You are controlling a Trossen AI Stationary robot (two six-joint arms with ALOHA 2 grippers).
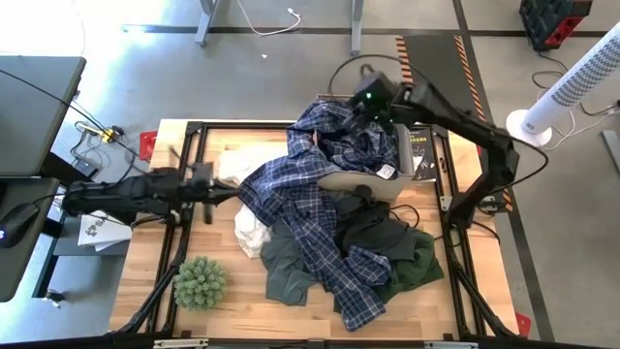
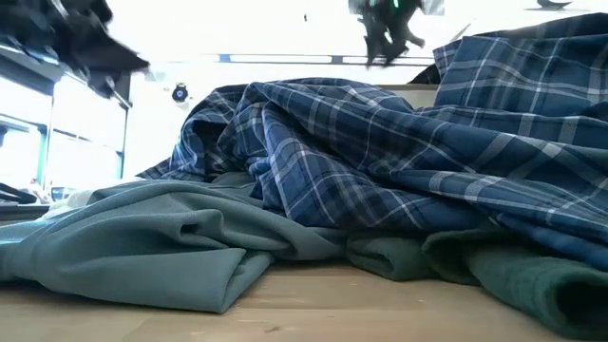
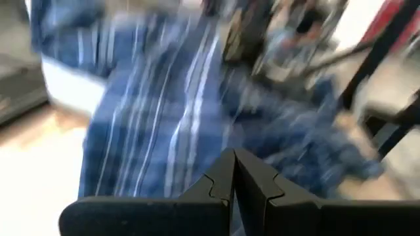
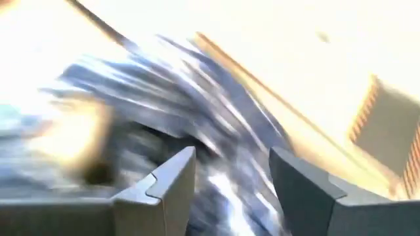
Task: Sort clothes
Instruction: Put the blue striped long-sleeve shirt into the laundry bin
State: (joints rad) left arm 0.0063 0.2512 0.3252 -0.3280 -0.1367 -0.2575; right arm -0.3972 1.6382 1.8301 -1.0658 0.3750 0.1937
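Note:
A blue-and-white plaid shirt (image 1: 320, 194) lies spread over a pile of clothes in the middle of the table. It also shows in the low view (image 2: 380, 142). Under it lie a white garment (image 1: 248, 233), a grey one (image 1: 286, 273), a black one (image 1: 373, 228) and a dark green one (image 1: 418, 267). My left gripper (image 1: 231, 191) is shut and empty, level, at the shirt's left edge; its shut fingertips show in the left wrist view (image 3: 233, 172). My right gripper (image 1: 373, 105) is open and empty above the shirt's far part (image 4: 231, 177).
A spiky green plant-like ball (image 1: 199, 281) sits at the table's near left. A dark book (image 1: 418, 155) lies at the far right beside the pile. A black frame (image 1: 194, 136) runs around the tabletop. There is bare wood at the near left and the near edge.

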